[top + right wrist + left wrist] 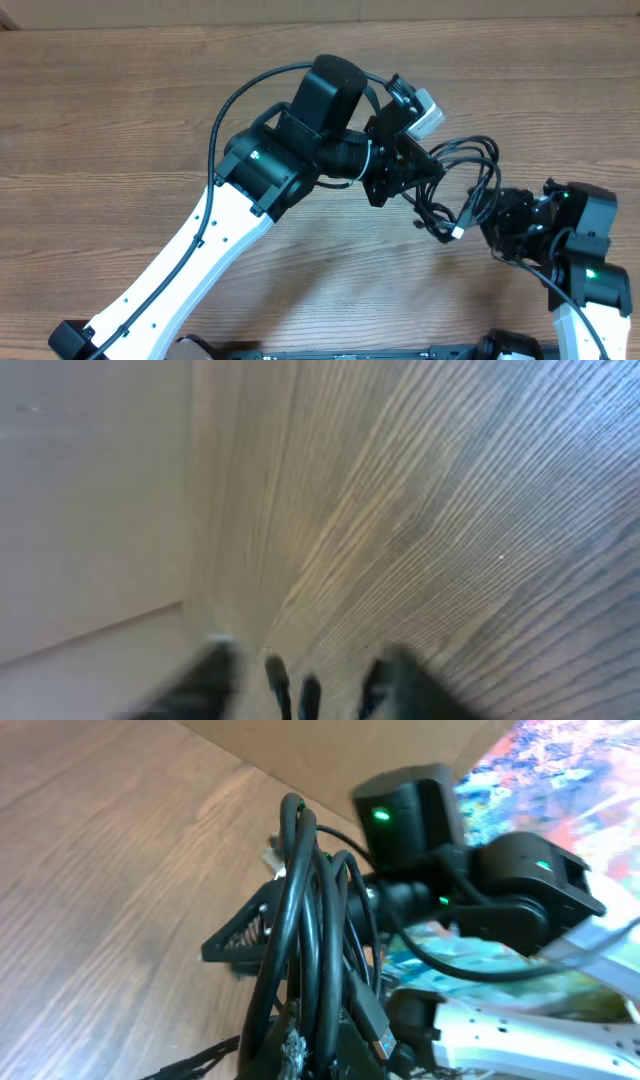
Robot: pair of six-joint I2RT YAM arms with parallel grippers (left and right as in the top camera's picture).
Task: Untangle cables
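1. The cables [462,180], a bunch of thin black cords, hang in loose loops right of the table's middle, between the two claws. One plug [457,232] with a pale tip dangles at the bottom.
2. In the left wrist view the cords crowd the lens, so their crossings cannot be sorted out.
3. The left claw [420,188] is clamped on the cables. One finger [245,932] shows and the other is hidden behind the cords.
4. The right claw [500,222] sits just beside the loops. Its own view is badly blurred: two dark fingers [212,672] stand apart, with two thin dark shapes between them that cannot be identified.
5. The right arm [590,250] is cut off at the frame's lower right corner.
6. The wooden table [120,110] lies bare to the left, and a pale wall [300,8] borders its far edge.
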